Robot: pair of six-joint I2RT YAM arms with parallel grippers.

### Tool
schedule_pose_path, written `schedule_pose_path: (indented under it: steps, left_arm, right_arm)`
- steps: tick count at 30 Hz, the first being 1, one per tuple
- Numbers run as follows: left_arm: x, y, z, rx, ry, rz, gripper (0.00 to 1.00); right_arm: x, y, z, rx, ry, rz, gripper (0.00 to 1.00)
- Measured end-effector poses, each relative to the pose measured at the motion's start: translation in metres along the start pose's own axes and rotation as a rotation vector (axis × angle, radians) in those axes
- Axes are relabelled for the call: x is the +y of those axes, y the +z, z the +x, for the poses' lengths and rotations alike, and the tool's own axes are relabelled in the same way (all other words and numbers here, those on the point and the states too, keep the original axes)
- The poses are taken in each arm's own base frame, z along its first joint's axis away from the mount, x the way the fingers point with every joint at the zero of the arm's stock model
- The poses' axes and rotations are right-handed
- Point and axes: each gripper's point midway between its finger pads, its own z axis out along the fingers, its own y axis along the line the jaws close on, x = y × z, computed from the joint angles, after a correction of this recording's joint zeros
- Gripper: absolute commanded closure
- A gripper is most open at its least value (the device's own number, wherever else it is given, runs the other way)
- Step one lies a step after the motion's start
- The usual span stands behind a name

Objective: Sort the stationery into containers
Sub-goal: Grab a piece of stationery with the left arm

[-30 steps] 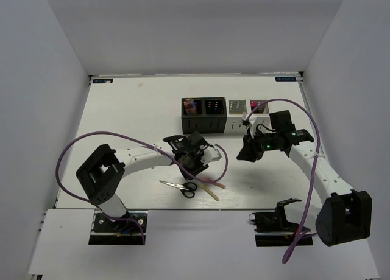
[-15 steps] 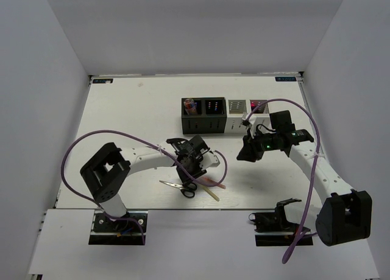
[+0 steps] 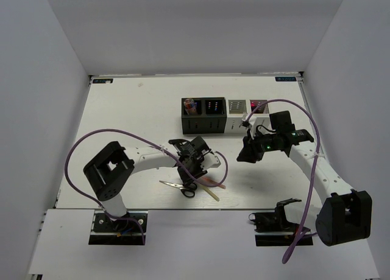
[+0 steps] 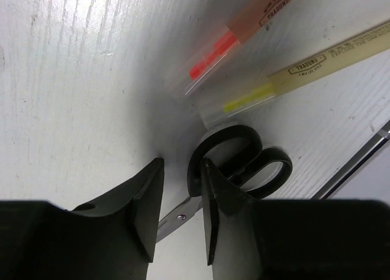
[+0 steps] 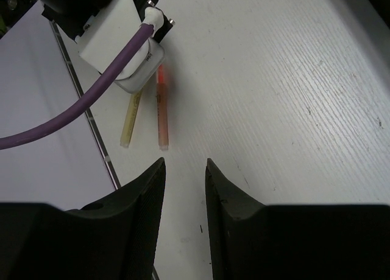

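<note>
Black-handled scissors (image 3: pixel 181 187) lie near the table's front edge; they also show in the left wrist view (image 4: pixel 244 164). My left gripper (image 3: pixel 193 167) (image 4: pixel 183 164) is low over them, open, with the rim of one handle loop between its fingers; I cannot tell if it touches. A thin pink stick (image 3: pixel 211 182) (image 4: pixel 256 18) (image 5: pixel 163 119) and a tan stick (image 3: pixel 211 192) (image 4: pixel 332 58) (image 5: pixel 130 119) lie just right of the scissors. My right gripper (image 3: pixel 247 152) (image 5: pixel 184 164) is open and empty above bare table. The four bins (image 3: pixel 194 114) stand in a row at mid-table.
Of the two black bins on the left (image 3: pixel 213 114) and the two light ones on the right (image 3: pixel 236 119), only the outer two show items, which I cannot make out; the middle two look empty. The left arm's purple cable (image 3: pixel 220 164) loops beside the sticks. The table's front edge (image 3: pixel 183 208) is close behind the scissors.
My left gripper has moved a little nearer and down onto the scissors' handles. The right arm has barely moved.
</note>
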Motion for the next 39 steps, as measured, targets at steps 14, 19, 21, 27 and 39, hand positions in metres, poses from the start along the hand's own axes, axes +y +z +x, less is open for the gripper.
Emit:
schedule_pose_path:
  steps: [14,19,21,27,39]
  left_arm:
    - [0.006,0.007,-0.009,-0.08,-0.018,-0.07,1.0]
    - [0.015,0.003,-0.016,-0.105,-0.039,-0.078,1.0]
    - [0.022,0.002,-0.015,-0.108,-0.06,-0.086,1.0]
    - [0.044,-0.023,-0.029,-0.165,-0.143,-0.117,1.0]
    - [0.085,-0.16,-0.173,-0.806,-0.318,-0.192,1.0]
  right_arm:
    - [0.001,-0.002,-0.001,-0.008,-0.002,-0.001,0.64]
    - [0.003,-0.002,-0.001,-0.009,0.004,-0.007,0.4]
    - [0.003,-0.002,-0.001,-0.011,-0.004,-0.007,0.4]
    - [0.003,-0.004,-0.002,-0.015,-0.032,-0.001,1.0]
    - [-0.009,-0.01,-0.005,-0.019,-0.048,0.096,0.71]
